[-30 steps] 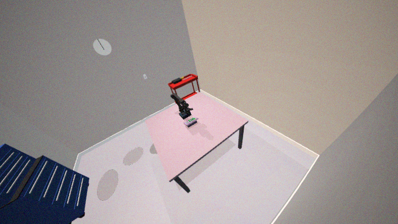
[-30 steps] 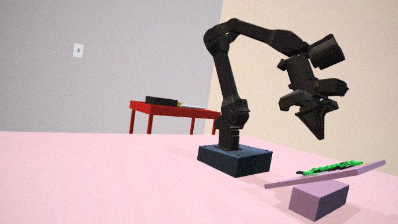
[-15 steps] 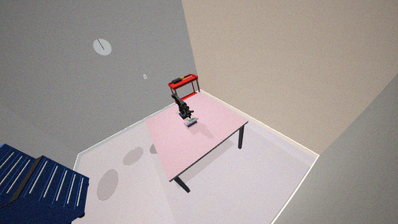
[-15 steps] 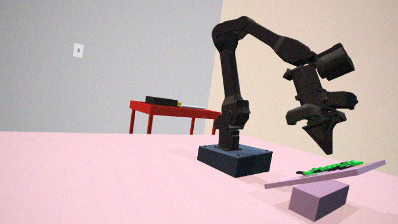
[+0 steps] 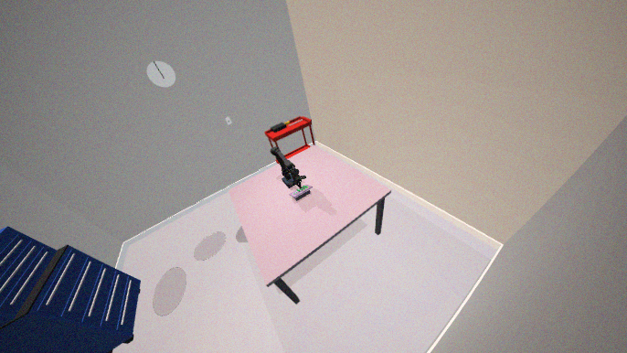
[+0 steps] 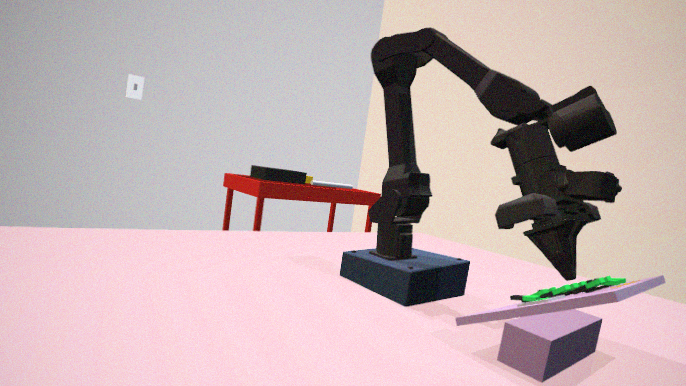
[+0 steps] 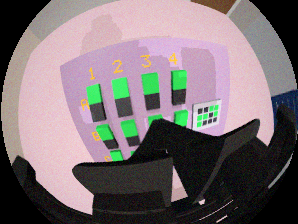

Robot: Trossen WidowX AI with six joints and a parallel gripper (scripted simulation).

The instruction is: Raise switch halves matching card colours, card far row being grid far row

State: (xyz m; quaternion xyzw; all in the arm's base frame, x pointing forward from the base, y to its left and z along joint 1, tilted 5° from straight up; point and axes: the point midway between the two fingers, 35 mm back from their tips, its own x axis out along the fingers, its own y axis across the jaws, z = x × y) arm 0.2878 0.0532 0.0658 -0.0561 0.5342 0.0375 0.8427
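A grey wall point(image 5: 114, 151) is met by a beige wall point(image 5: 434, 101) at a corner. A round clock point(image 5: 161, 74) and a small white plate point(image 6: 135, 86) are mounted on the grey wall. A red side table point(image 6: 295, 192) is placed in the corner, with a dark box point(image 6: 278, 174) laid on it. A pink table point(image 5: 283, 229) on dark legs is set on the pale floor point(image 5: 366, 297). A blue container point(image 5: 59, 293) is seen at the lower left.

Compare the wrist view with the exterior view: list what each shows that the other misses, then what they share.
Only the wrist view: the numbers over the grid's columns, the switches' green and dark halves, and the small card beside them. Only the exterior view: the arm's base, the block propping the tilted panel, the red side table. Both show the shut claw over the lilac panel on the pink table.
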